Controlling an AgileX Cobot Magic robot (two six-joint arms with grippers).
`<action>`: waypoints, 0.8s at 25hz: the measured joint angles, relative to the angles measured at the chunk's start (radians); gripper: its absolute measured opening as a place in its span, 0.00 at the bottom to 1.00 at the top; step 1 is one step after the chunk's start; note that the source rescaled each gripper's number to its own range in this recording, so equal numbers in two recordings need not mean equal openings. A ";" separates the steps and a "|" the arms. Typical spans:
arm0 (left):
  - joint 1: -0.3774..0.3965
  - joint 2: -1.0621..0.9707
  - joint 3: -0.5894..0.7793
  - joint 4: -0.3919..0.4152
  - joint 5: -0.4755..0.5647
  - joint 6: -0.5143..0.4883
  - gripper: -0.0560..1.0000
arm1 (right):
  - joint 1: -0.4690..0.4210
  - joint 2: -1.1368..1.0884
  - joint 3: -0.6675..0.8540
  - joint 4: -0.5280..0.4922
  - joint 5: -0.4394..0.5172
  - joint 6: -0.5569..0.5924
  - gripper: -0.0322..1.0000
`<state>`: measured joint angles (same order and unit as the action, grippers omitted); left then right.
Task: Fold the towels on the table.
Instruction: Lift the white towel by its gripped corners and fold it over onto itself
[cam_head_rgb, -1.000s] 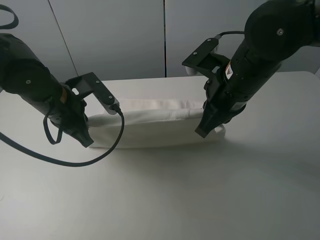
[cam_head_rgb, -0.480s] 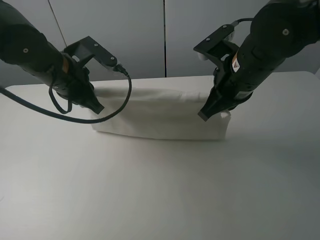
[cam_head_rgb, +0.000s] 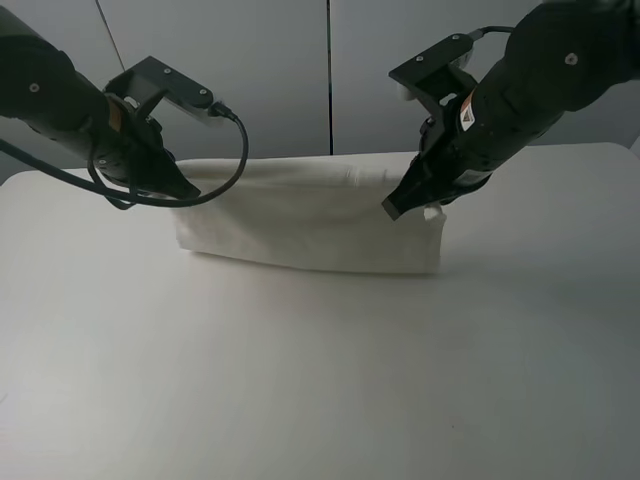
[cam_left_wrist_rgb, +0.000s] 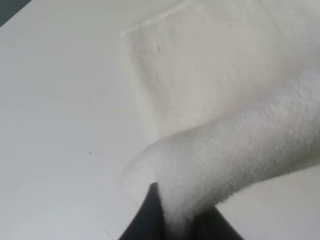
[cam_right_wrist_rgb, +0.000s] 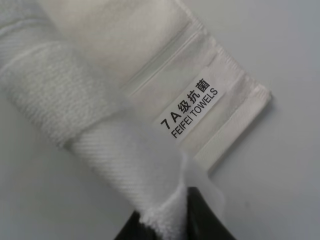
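Both my grippers are clamped on the white terry towel (cam_head_rgb: 310, 225).

Left gripper (cam_head_rgb: 186, 190): pinched tight on the towel's left end. In the left wrist view, a roll of terry cloth bulges out between my dark fingers (cam_left_wrist_rgb: 150, 217).

Right gripper (cam_head_rgb: 393, 208): pinched tight on the right end, with cloth bunched between the fingers (cam_right_wrist_rgb: 207, 217).

Towel position: the held upper edge is lifted off the white table (cam_head_rgb: 300, 380). The cloth hangs as a wide band between my two grippers. Its lower edge lies on the table top, in the far half.

Right wrist view: the woven border band (cam_right_wrist_rgb: 160, 62) and the white label (cam_right_wrist_rgb: 191, 107) lie flat below my grip. The dark lettering reads "7A", some characters, and "FEIFEI TOWELS".

A black cable (cam_head_rgb: 238, 150) loops beside my left wrist.
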<state>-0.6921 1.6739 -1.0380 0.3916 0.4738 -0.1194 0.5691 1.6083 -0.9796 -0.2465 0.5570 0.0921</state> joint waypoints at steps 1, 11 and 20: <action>0.002 0.005 0.000 -0.002 -0.001 -0.002 0.05 | 0.000 0.015 0.000 0.000 -0.005 0.002 0.03; 0.042 0.059 0.000 0.009 -0.059 -0.101 0.26 | 0.000 0.100 0.000 -0.140 -0.096 0.171 0.10; 0.073 0.064 -0.002 0.016 -0.056 -0.145 0.97 | -0.011 0.106 0.000 -0.293 -0.074 0.402 0.99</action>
<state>-0.6196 1.7379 -1.0402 0.4076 0.4175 -0.2646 0.5581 1.7146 -0.9796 -0.5392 0.4829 0.4937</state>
